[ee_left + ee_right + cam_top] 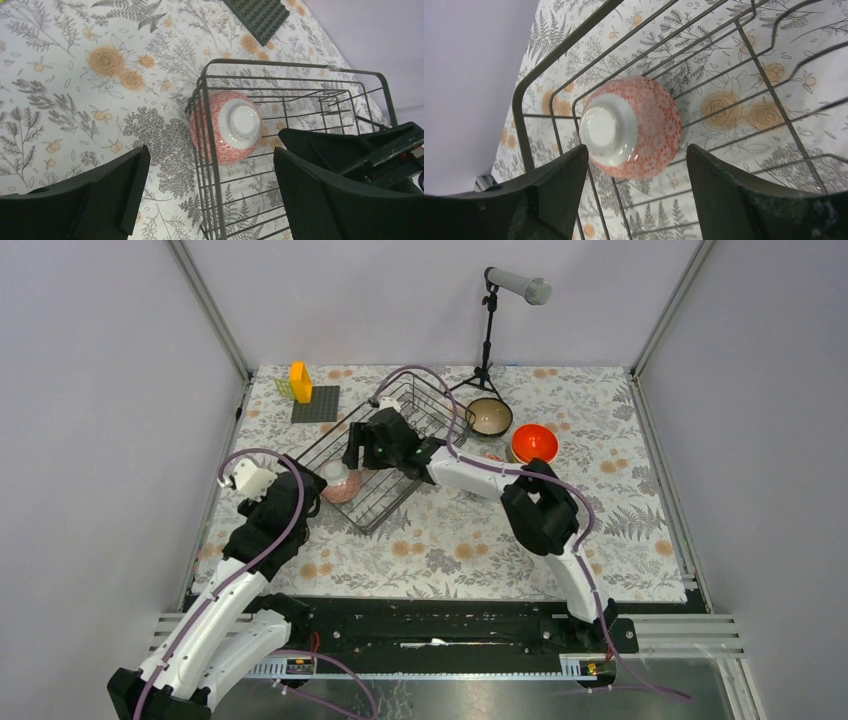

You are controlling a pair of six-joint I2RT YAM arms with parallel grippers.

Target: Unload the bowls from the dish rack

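The dark wire dish rack (330, 455) stands at the table's back left. A pink speckled bowl (339, 483) lies in it, tipped with its white foot showing (231, 126) (631, 127). My right gripper (352, 458) is open inside the rack, just above the bowl (636, 160). My left gripper (305, 488) is open at the rack's near left end, straddling its wire wall (207, 155). A teal bowl with beige inside (490, 417) and an orange bowl (534, 443) sit on the table right of the rack. Another pink speckled bowl is partly visible beside the orange bowl, under my right arm.
A flat dark square plate (316, 404) with a yellow-orange block (300, 381) lies behind the rack. A black stand (487, 340) with a grey cylinder rises at the back. The table has a floral cloth (450, 540).
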